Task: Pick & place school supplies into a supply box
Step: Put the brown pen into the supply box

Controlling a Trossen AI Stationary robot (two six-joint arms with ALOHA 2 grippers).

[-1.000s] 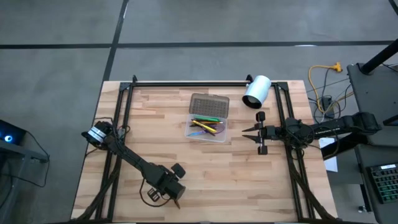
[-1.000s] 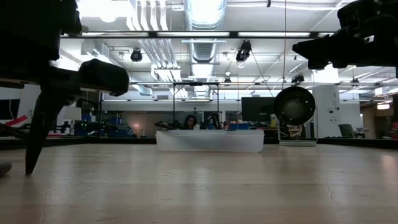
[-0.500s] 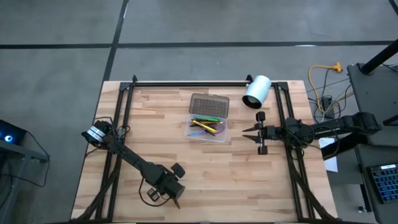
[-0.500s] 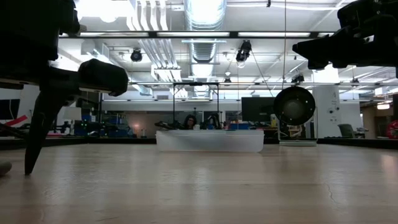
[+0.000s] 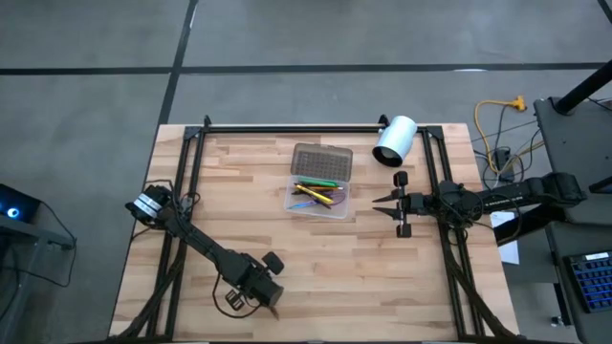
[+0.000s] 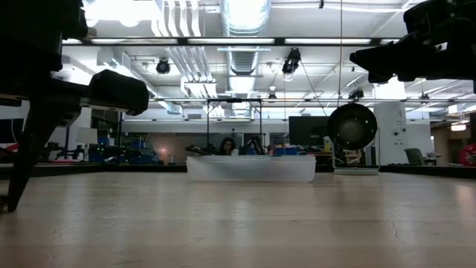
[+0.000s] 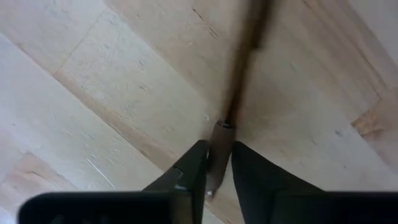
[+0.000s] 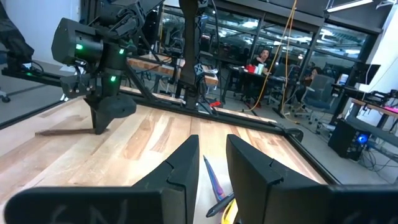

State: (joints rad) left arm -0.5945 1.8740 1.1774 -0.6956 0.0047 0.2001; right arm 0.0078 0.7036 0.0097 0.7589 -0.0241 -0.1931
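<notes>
Looking down on the wooden table (image 5: 382, 277) with twelve o'clock at its far edge: your left gripper (image 5: 258, 294) is working low at about seven o'clock, near the front edge. In the left wrist view its two fingers (image 7: 198, 169) are pinching one end of a dark brown pencil (image 7: 239, 81), which is lying flat on the wood and running away from the gripper. Both fingers are touching the pencil's sides.

The supply box (image 5: 346, 212) is sitting just beyond the table's centre, toward one o'clock from your left gripper and well apart from it. Its grey lid (image 5: 322, 161) is lying open on the twelve o'clock side. Coloured pens and pencils (image 5: 314, 194) are already lying inside.

Your right gripper (image 5: 375, 201) is waiting at three o'clock of the box, fingers narrowly apart and holding nothing. A white cylinder (image 5: 394, 140) is lying at the box's two o'clock.

You are gripping the pencil at its very end, so the long free part is likely to droop or swing. Consider lifting slowly and straight up, watching that the far tip is clearing the wood. When you are carrying it toward one o'clock, try lining the pencil up with the box's long side before lowering, so it is dropping in among the others rather than bridging the rim.
</notes>
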